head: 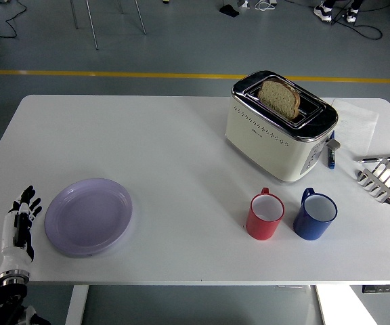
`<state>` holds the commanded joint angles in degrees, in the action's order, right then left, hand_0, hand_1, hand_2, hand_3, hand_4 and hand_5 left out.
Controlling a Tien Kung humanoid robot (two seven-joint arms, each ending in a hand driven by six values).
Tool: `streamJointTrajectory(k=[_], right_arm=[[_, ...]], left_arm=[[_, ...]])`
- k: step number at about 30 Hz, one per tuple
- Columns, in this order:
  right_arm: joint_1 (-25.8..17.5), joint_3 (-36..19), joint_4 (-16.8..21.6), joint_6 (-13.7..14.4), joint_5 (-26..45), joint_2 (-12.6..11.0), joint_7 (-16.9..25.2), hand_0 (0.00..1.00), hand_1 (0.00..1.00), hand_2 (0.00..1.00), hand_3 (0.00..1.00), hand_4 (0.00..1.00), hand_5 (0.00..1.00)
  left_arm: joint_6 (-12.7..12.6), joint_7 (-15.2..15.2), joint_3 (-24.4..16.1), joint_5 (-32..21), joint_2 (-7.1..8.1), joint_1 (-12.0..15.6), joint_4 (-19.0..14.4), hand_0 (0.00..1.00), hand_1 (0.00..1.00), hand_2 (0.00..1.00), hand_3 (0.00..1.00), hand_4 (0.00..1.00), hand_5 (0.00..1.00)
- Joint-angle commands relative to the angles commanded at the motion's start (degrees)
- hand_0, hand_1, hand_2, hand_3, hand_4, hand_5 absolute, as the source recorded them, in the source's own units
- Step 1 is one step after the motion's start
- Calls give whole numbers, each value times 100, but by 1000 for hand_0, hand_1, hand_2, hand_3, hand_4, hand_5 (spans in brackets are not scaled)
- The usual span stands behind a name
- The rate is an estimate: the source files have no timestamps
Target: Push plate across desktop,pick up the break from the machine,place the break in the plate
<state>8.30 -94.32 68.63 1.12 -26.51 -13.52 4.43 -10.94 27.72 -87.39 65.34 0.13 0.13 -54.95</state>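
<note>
Left hand (20, 220) at the counter's near-left corner, fingers straight and spread, holding nothing; fingertips just beside the plate's left rim, contact not discernible. Right hand not visible, apart from a small dark shape at the right edge that cannot be identified.

Plate (89, 216): lavender, empty, flat on the counter (147, 149) near the front-left. Bare white surface runs from the plate to the right as far as the mugs, and toward the far edge.

Toaster (279, 126): cream with chrome top, set at an angle on the far-right half. Bread (279, 97) stands upright in a slot, upper part exposed.

Red mug (265, 215) and blue mug (315, 214) stand side by side in front of the toaster, close but apart, both empty, handles pointing away.

Blue pen (331, 153) lies just right of the toaster. Metal toast rack (384, 179) near the right edge. A sheet of paper (357, 122) lies flat behind it.

Floor grey, with a yellow line (100, 73) beyond the far edge; chair legs and cables further back.
</note>
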Motion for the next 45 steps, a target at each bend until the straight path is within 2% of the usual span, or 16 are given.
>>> streamJointTrajectory(k=[14, 45], right_arm=[[2, -5, 5, 0, 3, 0, 9, 703, 644, 657, 626, 486, 507], [16, 22, -1, -11, 9, 11, 19, 706, 644, 659, 627, 487, 510]], left_arm=[[34, -15, 266, -80, -13, -77, 101, 838, 881, 930, 887, 622, 998], [-60, 124, 991, -409, -13, -253, 175, 835, 879, 927, 886, 622, 998]])
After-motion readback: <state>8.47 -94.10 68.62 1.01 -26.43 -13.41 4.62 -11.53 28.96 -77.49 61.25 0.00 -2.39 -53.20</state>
